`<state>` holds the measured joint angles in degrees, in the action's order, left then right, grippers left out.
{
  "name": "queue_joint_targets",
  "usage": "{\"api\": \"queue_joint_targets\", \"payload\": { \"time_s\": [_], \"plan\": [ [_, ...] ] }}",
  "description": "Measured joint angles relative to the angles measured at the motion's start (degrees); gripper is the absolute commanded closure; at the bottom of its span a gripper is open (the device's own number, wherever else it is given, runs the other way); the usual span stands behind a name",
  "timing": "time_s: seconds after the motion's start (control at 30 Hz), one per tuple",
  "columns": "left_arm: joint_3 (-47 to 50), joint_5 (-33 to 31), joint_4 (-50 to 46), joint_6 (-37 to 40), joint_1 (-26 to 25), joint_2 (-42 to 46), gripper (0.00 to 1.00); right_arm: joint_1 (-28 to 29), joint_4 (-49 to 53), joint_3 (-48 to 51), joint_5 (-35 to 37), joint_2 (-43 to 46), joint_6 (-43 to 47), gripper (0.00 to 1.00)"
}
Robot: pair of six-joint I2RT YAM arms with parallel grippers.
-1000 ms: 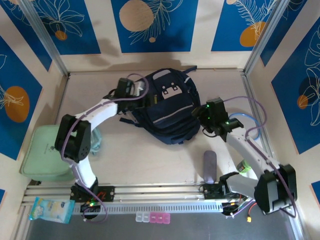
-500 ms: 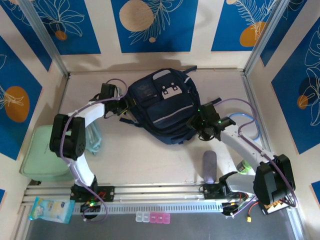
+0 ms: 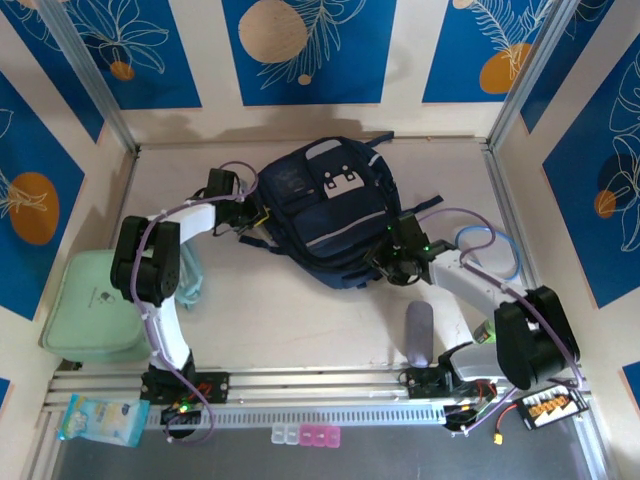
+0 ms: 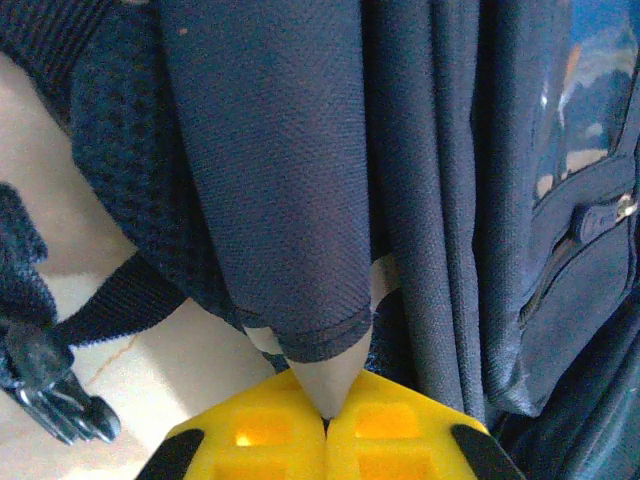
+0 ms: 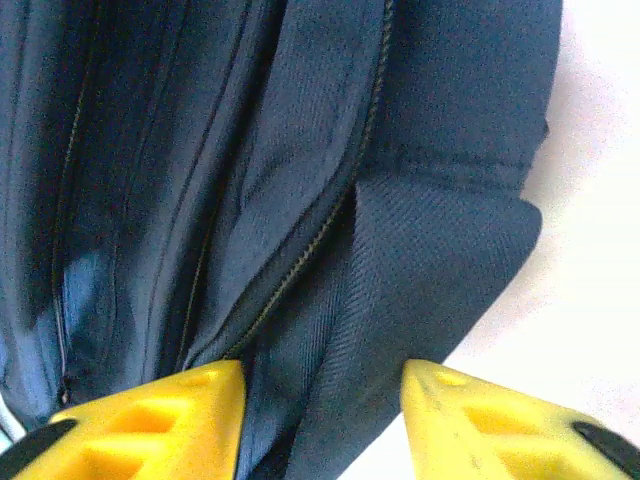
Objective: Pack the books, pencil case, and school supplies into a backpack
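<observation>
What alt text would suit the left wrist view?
The left end effector, its yellow fingers closed, pinches a fold of the navy backpack fabric. A black strap buckle lies on the pale table at lower left.

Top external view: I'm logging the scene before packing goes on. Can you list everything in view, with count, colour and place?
backpack: one, navy blue with a pale grey stripe and patch, far centre of the table
pencil case: one, grey, near right, by the right arm's base
flat box: one, pale green, left edge of the table
packet: one, pale blue and white, near-left corner beside the rail
small blocks: one short row, white and pink, front edge, centre
table: one, pale beige, under everything
left hand: one, yellow fingers, shut on a fold of the backpack's left side
right hand: one, yellow fingers, open at the backpack's right side by a zip
</observation>
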<state>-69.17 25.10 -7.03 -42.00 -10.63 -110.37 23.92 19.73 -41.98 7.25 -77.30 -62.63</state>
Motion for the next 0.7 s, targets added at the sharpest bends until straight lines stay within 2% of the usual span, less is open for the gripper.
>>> {"api": "queue_joint_targets", "payload": {
  "time_s": [0.23,0.5,0.6,0.7],
  "plan": [
    [2.45,0.46,1.31,-0.94,0.0,3.15,1.0,-5.01,-5.33,-3.26,-1.51,-7.32,2.91,0.61],
    [12.41,1.36,3.89,-5.99,0.0,15.02,1.0,-10.64,-9.92,-18.69,-2.99,-22.97,13.55,0.61],
    [15.82,1.42,4.81,-8.74,-0.26,17.9,1.0,-11.5,-9.79,-24.61,-2.78,-27.43,17.44,0.58],
    [18.1,0.31,4.98,-11.8,-1.33,20.0,1.0,-11.63,-7.61,-27.61,-1.16,-27.74,20.68,0.51]
  ]
}}
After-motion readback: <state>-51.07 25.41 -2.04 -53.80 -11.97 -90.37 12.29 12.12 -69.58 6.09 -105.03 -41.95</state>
